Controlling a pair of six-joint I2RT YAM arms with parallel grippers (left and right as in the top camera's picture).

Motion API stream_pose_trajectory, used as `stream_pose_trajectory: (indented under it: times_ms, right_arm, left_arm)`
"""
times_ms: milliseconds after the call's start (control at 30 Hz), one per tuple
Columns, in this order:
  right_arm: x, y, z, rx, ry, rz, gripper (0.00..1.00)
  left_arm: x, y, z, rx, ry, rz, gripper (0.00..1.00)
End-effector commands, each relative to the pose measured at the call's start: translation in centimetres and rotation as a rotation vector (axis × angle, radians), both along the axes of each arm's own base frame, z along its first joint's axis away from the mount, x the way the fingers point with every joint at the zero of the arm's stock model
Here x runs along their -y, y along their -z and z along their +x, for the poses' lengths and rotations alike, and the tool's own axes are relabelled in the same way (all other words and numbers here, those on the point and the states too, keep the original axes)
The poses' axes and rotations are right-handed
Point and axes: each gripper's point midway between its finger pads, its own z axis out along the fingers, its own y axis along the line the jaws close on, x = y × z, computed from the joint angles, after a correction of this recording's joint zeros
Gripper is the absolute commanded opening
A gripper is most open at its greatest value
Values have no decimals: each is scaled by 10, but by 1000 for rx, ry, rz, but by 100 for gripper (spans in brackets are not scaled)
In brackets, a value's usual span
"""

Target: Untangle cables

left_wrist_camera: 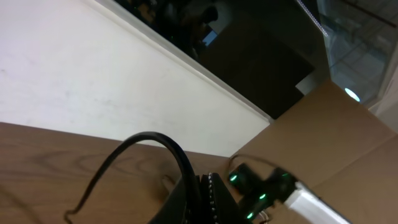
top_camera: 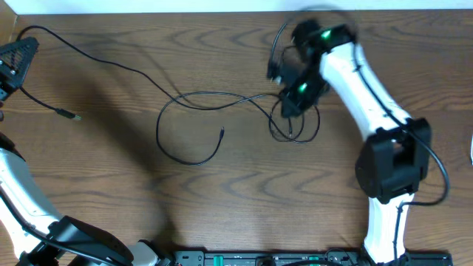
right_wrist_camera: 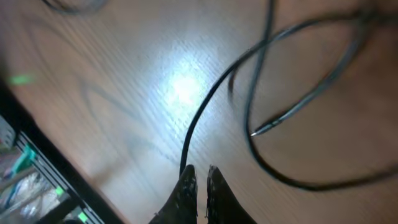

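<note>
Thin black cables lie over the wooden table (top_camera: 111, 185). One long black cable (top_camera: 111, 63) runs from my left gripper (top_camera: 16, 55) at the far left to a wide loop (top_camera: 188, 125) in the middle. From there it goes on into a small tangle (top_camera: 295, 125). In the left wrist view my left gripper (left_wrist_camera: 202, 177) is shut on this cable (left_wrist_camera: 149, 138), which arcs up out of the jaws. My right gripper (top_camera: 290, 103) hovers over the tangle. In its own view the right gripper (right_wrist_camera: 200, 169) is shut, and a black cable (right_wrist_camera: 211, 99) meets its left fingertip.
A cable end with a small plug (top_camera: 72, 115) lies near the left edge. A loose cable tip (right_wrist_camera: 258, 132) points out of a loop. The white right arm (top_camera: 369, 96) crosses the right side. A cardboard box (left_wrist_camera: 336, 137) stands behind the table. Electronics line the front edge (top_camera: 259, 258).
</note>
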Motion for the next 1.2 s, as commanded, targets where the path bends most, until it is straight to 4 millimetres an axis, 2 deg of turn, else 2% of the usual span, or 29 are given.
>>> stream_pose_trajectory:
  times_ms: [0, 167, 300, 400, 533, 600, 900, 967, 1000, 1033, 1067, 1100, 1167]
  right_arm:
    - [-8, 26, -26, -62, -40, -22, 1]
    - [-11, 54, -46, -113, -27, -53, 1]
    - [2, 71, -41, -81, 40, -162, 1]
    - [20, 78, -31, -36, 133, -290, 1]
    - [65, 81, -11, 72, 339, -544, 1]
    - [78, 82, -9, 94, 390, -605, 1]
    - [84, 103, -25, 52, 396, -613, 1]
    - [76, 108, -31, 25, 344, -563, 7]
    - [71, 111, -33, 12, 322, -533, 26]
    - [69, 112, -36, 0, 305, -515, 38]
    - [67, 113, -38, -9, 291, -499, 58]
    - [66, 115, -40, -15, 281, -493, 69]
    - [67, 118, -43, -22, 280, -496, 80]
  left_arm:
    - [3, -9, -1, 33, 6, 42, 7]
    - [3, -9, -1, 33, 6, 42, 7]
    - [3, -9, -1, 33, 6, 42, 7]
    - [3, -9, -1, 33, 6, 42, 7]
    - [3, -9, -1, 33, 6, 42, 7]
    - [3, -9, -1, 33, 6, 42, 7]
    - [3, -9, -1, 33, 6, 42, 7]
    - [3, -9, -1, 33, 6, 42, 7]
    - [3, -9, -1, 33, 6, 42, 7]
    - [3, -9, -1, 33, 7, 42, 7]
    - [3, -9, -1, 33, 6, 42, 7]
    - [3, -9, -1, 33, 6, 42, 7]
    - [3, -9, -1, 33, 6, 42, 7]
